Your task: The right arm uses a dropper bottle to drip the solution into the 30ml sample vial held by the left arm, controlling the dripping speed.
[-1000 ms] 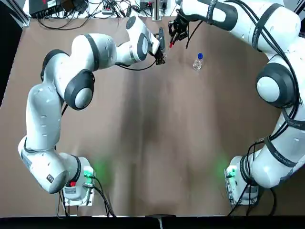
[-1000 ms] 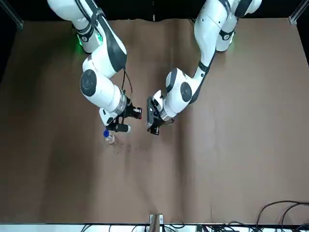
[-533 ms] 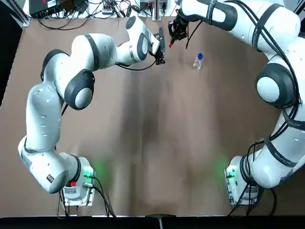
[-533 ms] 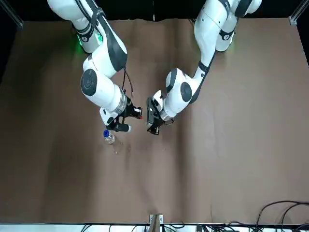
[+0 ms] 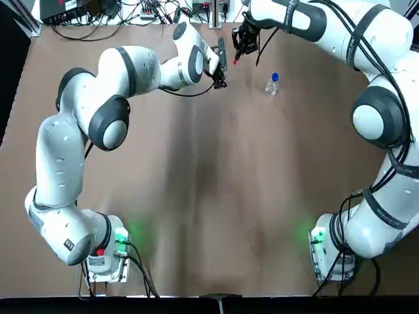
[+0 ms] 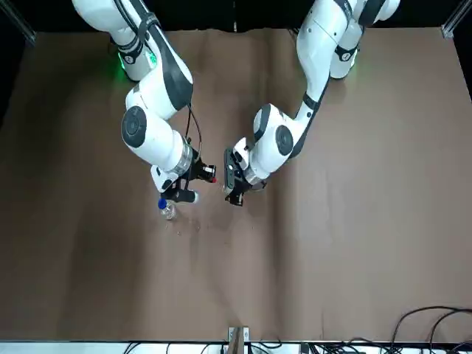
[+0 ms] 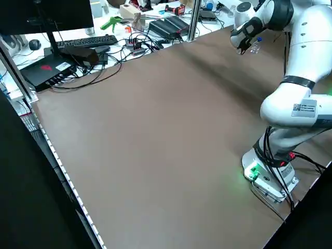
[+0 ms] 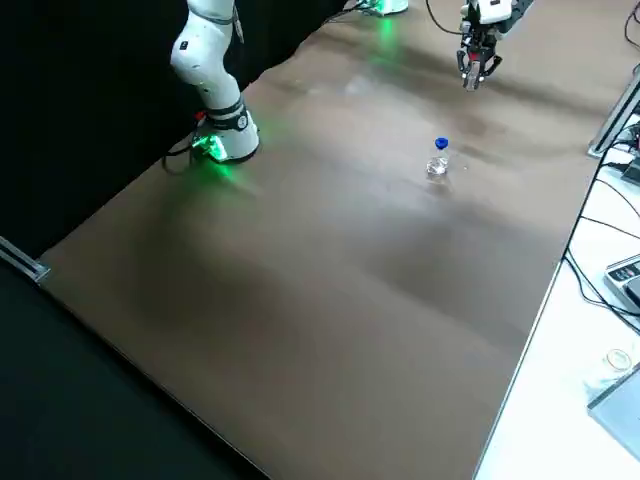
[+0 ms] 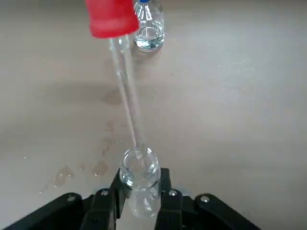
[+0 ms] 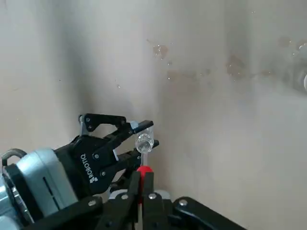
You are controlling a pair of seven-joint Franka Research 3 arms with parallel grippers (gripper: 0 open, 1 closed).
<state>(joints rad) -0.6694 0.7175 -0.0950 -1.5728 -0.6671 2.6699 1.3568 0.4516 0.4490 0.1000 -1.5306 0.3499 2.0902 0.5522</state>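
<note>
dropper: the red-tipped dropper (image 9: 111, 18) is out of its bottle, glass stem slanting down with the tip right at the mouth of the 30ml sample vial (image 9: 139, 179), maybe just inside, hard to call
vial: upright, off the bench (image 5: 216, 196), near the far edge, pinched between the fingers of the left hand (image 9: 140, 201)
left hand: closed on the vial body, holding it steady under the dropper
right hand: the right hand (image 10: 142, 191) has its fingers squeezed together on the red bulb, sits just above the left one
dropper bottle: the blue-collared dropper bottle (image 5: 272, 84) stands alone on the bench, off to the side, a little liquid in it
spills: a few wet spots (image 9: 98, 167) on the bench below the vial, so some drops seem to have missed
doing it well: imo keep the tip centred over the mouth, ease the squeeze on the bulb so drops fall one at a time, and don't let the left arm wobble
risk: stem is tilted, a drop could run down the outside of the rim
</note>
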